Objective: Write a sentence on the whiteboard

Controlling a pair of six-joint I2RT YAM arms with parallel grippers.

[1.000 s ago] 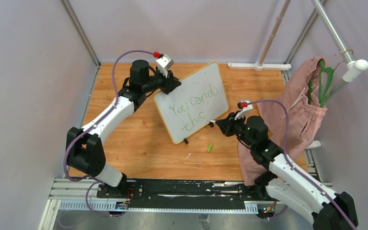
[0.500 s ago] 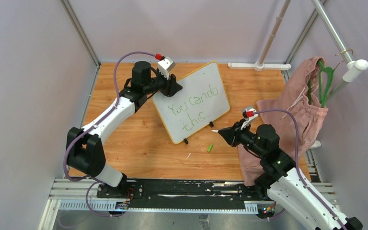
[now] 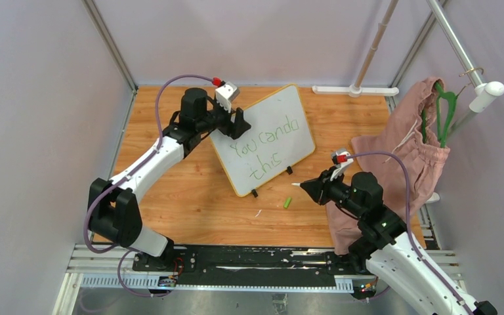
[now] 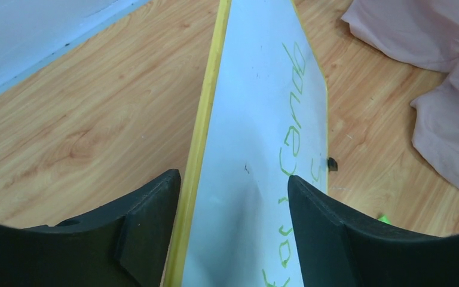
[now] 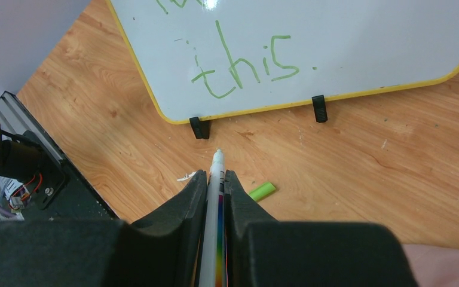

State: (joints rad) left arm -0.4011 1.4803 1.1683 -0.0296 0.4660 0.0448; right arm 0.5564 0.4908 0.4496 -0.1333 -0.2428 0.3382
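On wooden tabletop [image 3: 190,190] between pale walls [image 3: 39,98], left gripper [image 3: 239,123] spread astride whiteboard [image 3: 269,131], right gripper [image 3: 304,187] clamping marker [image 5: 217,173].

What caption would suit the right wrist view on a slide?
Right gripper holds a marker near the whiteboard and its green lettering.

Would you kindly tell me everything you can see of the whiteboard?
The whiteboard is a small glossy white rectangle with rounded corners, a thin yellow rim and two black feet along its near edge. It sits askew on the wooden table, and it leans rather than lying flat. Green handwriting on it reads "You can do this" in two lines. The left hand straddles its far left corner, open; whether it touches the board is unclear.
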